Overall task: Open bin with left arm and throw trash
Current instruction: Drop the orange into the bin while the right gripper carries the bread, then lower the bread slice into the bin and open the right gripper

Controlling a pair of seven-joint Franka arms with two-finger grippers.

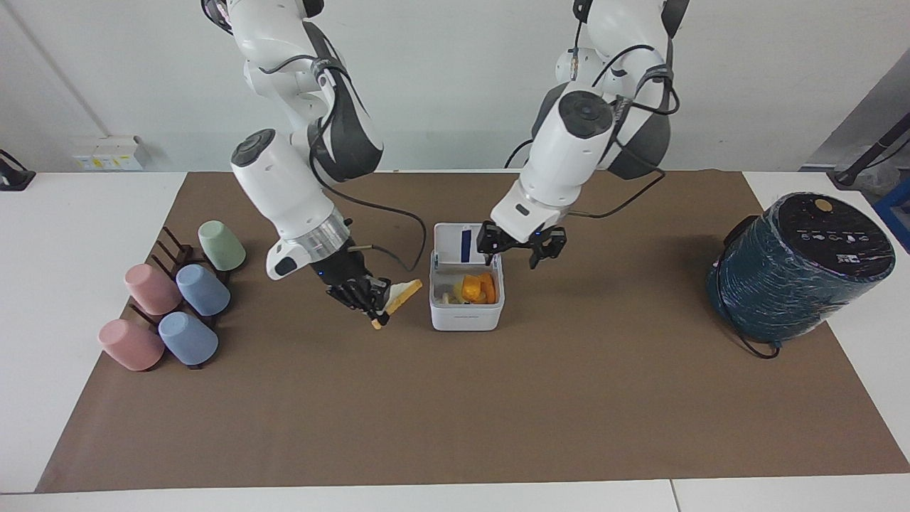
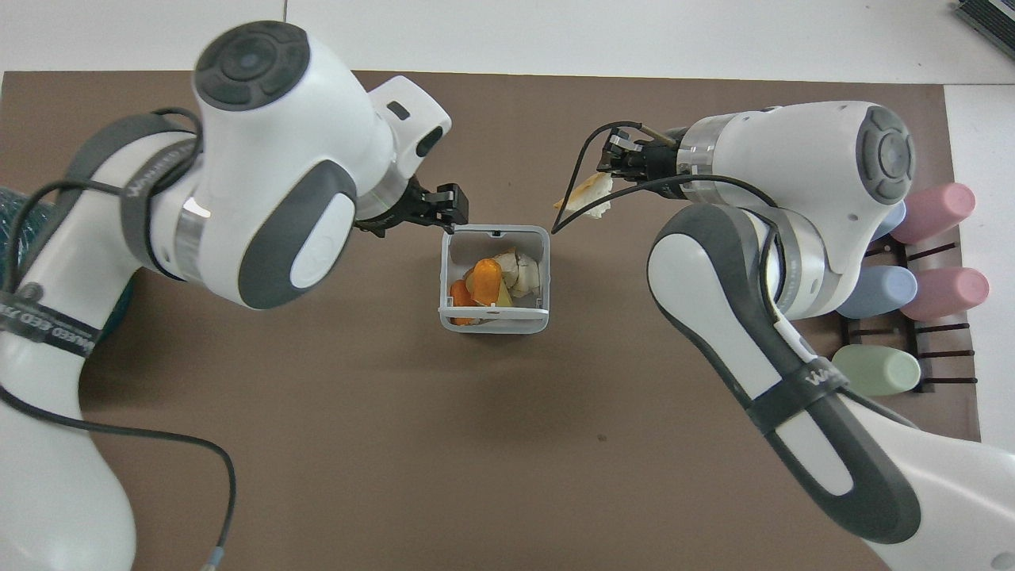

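Lab: twin robot arms (image 1: 284,185), brown paper-covered table (image 1: 455,412), bare wall.

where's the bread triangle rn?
The bread triangle is clamped in the right gripper, in the air just beside the open bin, toward the right arm's end of the table; not in the bin yet.

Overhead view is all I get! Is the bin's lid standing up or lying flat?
Observer: Standing up. The lid stands upright at the edge of the bin nearer to the robots, and a blue strip shows on its inside.
Operator: Is the left gripper holding anything?
Observer: No. The left gripper hangs open and empty in the air above the bin's rim, at the left arm's end.
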